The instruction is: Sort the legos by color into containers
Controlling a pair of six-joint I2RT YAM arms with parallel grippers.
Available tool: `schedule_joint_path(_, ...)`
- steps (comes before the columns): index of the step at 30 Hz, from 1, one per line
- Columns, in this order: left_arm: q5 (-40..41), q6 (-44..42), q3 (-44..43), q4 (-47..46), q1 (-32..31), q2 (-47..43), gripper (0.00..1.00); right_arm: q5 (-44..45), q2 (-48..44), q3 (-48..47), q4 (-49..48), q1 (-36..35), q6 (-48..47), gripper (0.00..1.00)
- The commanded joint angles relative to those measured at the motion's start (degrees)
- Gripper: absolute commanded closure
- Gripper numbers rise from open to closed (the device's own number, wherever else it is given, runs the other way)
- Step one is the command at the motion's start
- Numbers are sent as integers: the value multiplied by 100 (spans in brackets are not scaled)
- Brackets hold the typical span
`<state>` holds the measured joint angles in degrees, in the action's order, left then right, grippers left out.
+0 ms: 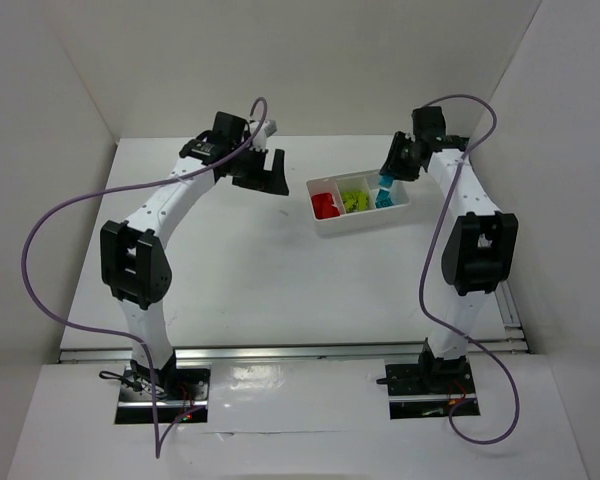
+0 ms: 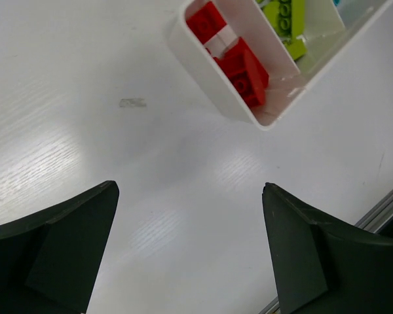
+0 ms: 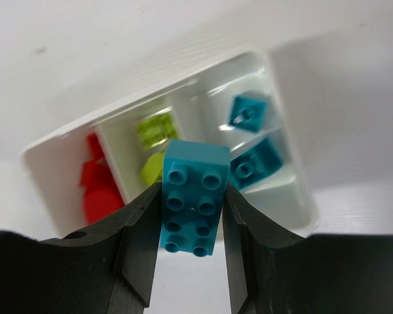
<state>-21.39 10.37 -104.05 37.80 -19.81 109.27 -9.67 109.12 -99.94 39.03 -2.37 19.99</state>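
The legos sit by colour in the white tray (image 2: 209, 62): red bricks (image 2: 239, 69) in one end compartment, lime green bricks (image 2: 288, 19) in the middle one, and two cyan-blue bricks (image 3: 252, 163) in the other end one. A further cyan-blue brick (image 3: 191, 206) is clamped by its long sides between the jaws of the right gripper (image 3: 193, 190), studs toward the wrist camera. It hangs above the tray near the blue end, probably held high so that it clears the walls before it is let go among its own colour. The left gripper (image 2: 190, 188) hovers over the table (image 2: 85, 98) just beside the red end, jaws wide apart and holding nothing. It likely stands aside so as not to crowd the other arm.
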Motion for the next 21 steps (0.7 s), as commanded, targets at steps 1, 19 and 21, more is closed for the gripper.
schedule_joint_path(1, 301, 325, 16, 43, -5, -301, 0, 1256, 451, -324, -325, -35, -303, 73)
schedule_joint_path(19, 539, 325, -89, 149, -5, -249, 0, 1810, 260, -553, -703, -35, -513, 0)
schedule_joint_path(21, 591, 325, -89, 149, -5, -249, 0, 2345, 93, -430, -852, -114, -452, 0)
